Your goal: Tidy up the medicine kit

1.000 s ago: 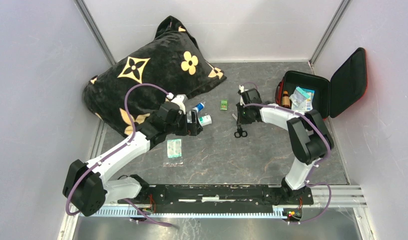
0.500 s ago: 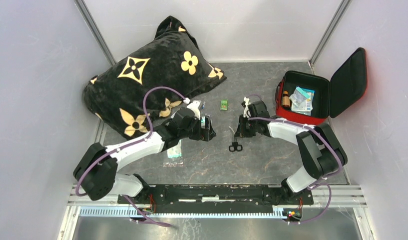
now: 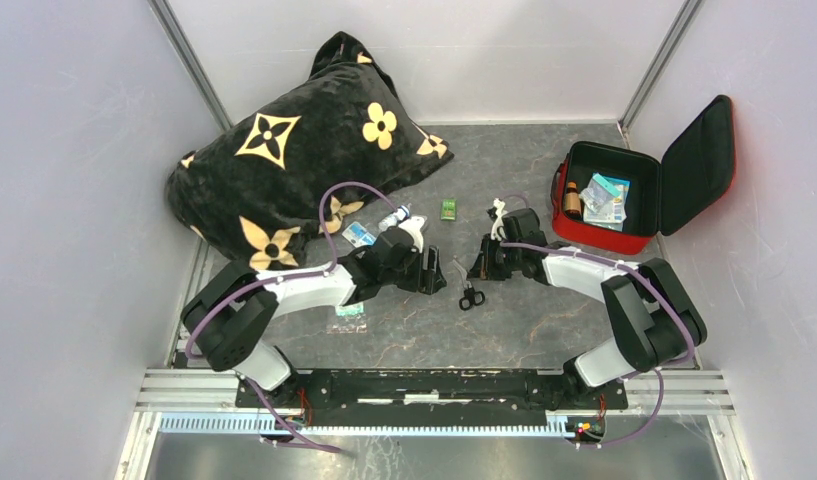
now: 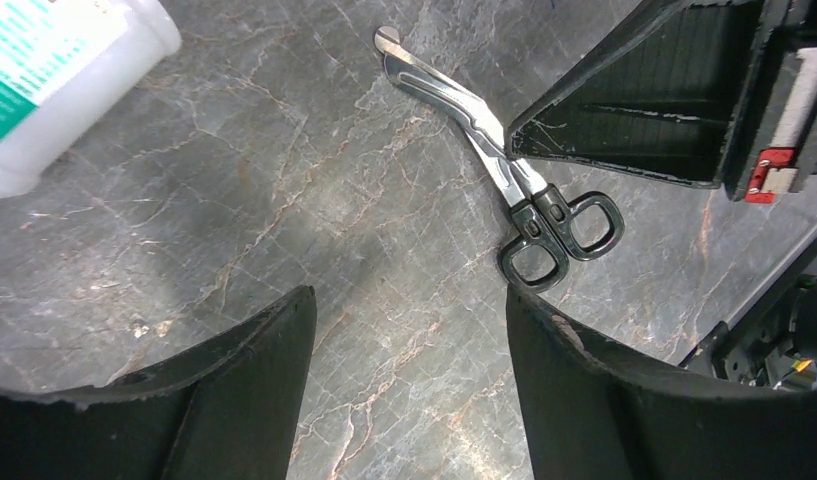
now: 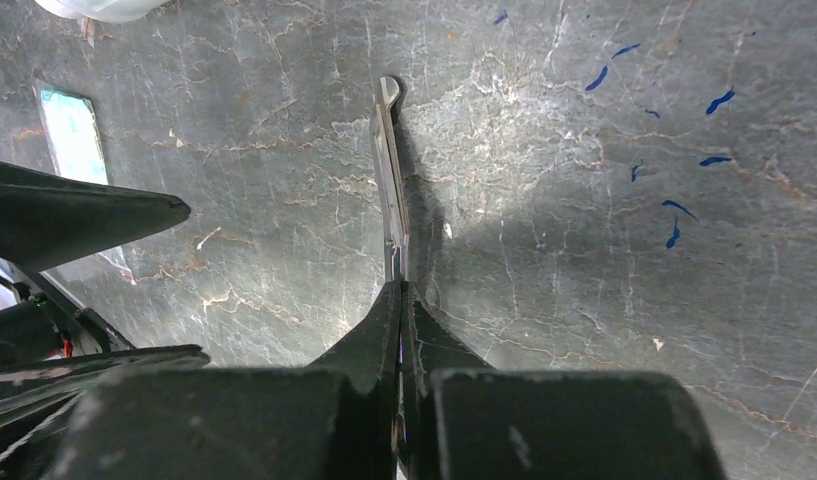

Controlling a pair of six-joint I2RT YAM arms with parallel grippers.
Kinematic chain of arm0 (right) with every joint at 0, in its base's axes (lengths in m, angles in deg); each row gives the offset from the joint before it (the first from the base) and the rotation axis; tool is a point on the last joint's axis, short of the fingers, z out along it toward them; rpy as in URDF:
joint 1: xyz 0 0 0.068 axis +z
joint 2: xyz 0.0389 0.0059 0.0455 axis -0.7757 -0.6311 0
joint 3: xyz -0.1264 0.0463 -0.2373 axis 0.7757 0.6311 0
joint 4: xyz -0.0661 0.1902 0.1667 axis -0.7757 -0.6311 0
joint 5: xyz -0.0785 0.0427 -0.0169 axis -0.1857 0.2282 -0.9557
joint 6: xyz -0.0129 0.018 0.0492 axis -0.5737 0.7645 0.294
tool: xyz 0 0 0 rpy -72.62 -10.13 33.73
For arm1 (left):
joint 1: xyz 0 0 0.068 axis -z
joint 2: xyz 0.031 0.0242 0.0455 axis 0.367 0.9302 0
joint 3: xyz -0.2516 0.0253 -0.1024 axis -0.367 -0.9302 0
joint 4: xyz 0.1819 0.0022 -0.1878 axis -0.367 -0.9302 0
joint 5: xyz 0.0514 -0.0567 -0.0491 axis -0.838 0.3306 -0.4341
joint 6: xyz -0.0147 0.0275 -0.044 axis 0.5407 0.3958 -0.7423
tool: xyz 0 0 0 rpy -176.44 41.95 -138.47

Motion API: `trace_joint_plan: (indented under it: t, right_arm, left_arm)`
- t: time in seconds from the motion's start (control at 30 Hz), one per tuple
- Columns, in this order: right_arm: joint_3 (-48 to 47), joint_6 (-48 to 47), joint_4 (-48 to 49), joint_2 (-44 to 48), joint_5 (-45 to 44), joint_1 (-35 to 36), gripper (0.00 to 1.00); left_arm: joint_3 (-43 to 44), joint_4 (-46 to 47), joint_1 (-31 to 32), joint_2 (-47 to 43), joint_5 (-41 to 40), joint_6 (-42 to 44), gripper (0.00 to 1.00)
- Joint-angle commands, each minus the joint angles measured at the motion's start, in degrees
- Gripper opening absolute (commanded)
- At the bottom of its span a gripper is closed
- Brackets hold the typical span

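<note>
The medicine kit (image 3: pixel 596 238), a red zip case, lies open at the right with its black lid (image 3: pixel 698 165) up; a brown bottle (image 3: pixel 572 198) and packets (image 3: pixel 606 198) lie inside. My right gripper (image 3: pixel 483 268) is shut on the blades of black-handled scissors (image 3: pixel 471 295), low over the table. In the right wrist view the blade (image 5: pixel 391 190) sticks out past the closed gripper (image 5: pixel 401 300). My left gripper (image 3: pixel 440 275) is open and empty just left of the scissors. In its wrist view the scissors (image 4: pixel 504 170) lie ahead of the gripper (image 4: pixel 409 330).
A black pillow with gold flowers (image 3: pixel 284 150) fills the back left. A small green box (image 3: pixel 449 208), a white bottle (image 3: pixel 394 218), a blue packet (image 3: pixel 359 234) and a teal packet (image 3: pixel 349 312) lie on the table. The bottle (image 4: pixel 54 70) shows at the left wrist view's top left.
My left gripper has moved right and nearer, away from the bottle, down beside the scissors. My right gripper has drawn the scissors toward the near side and a little left.
</note>
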Motion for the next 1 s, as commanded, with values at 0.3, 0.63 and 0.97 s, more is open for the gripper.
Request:
trace_joint_plan:
  t: [0.3,0.63,0.97]
  right_arm:
    - [2.7,2.2,5.4,1.7,3.1,0.2,0.00]
    - [3.7,2.9,6.7,2.0,4.8,0.3,0.00]
    - [5.4,3.7,9.2,1.2,7.8,0.4,0.00]
  left_arm:
    - [2.9,10.5,1.8,8.8,3.6,-4.2,0.47]
    - [4.8,11.9,3.5,14.6,5.0,-3.6,0.19]
    - [5.2,13.2,3.8,19.0,5.0,-3.9,0.02]
